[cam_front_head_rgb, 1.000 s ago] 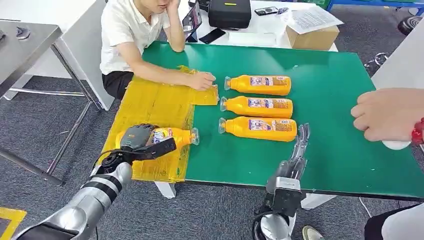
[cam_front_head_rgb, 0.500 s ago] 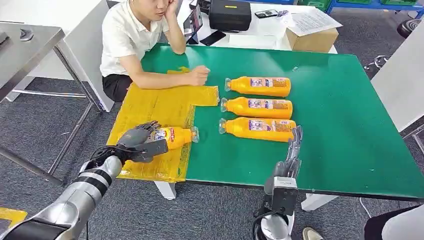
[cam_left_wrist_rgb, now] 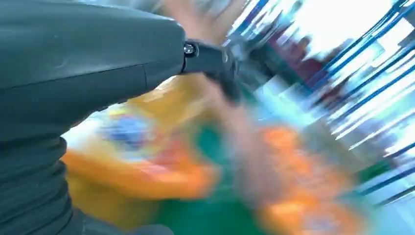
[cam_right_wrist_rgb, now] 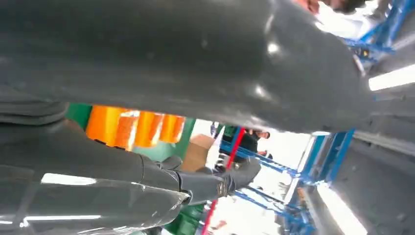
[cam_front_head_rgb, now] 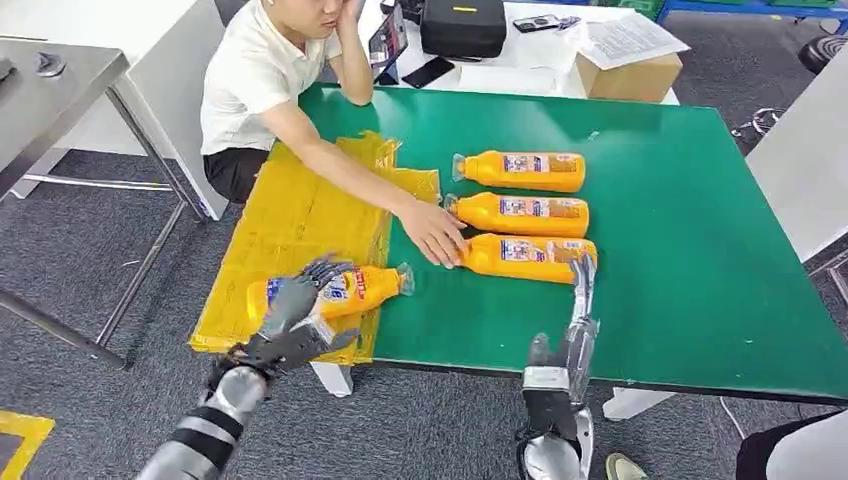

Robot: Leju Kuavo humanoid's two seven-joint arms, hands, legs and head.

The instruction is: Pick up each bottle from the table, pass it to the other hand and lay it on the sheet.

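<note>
At lower left, the left hand point(cam_front_head_rgb: 297, 310), fingers spread, has released 1 orange bottle point(cam_front_head_rgb: 340, 287) onto the yellow sheet point(cam_front_head_rgb: 300, 210) and is moving away; next, the open-fingered right hand point(cam_front_head_rgb: 572, 335) needs the nearest of 3 remaining.

Your left hand point(cam_left_wrist_rgb: 88, 83) covers the upper left of the frame, a dark finger point(cam_left_wrist_rgb: 215, 63) reaching toward the centre. Beyond it, heavily blurred, lie an orange bottle point(cam_left_wrist_rgb: 142, 171) at lower left, green table point(cam_left_wrist_rgb: 205, 215) below, and more orange at lower right.
</note>
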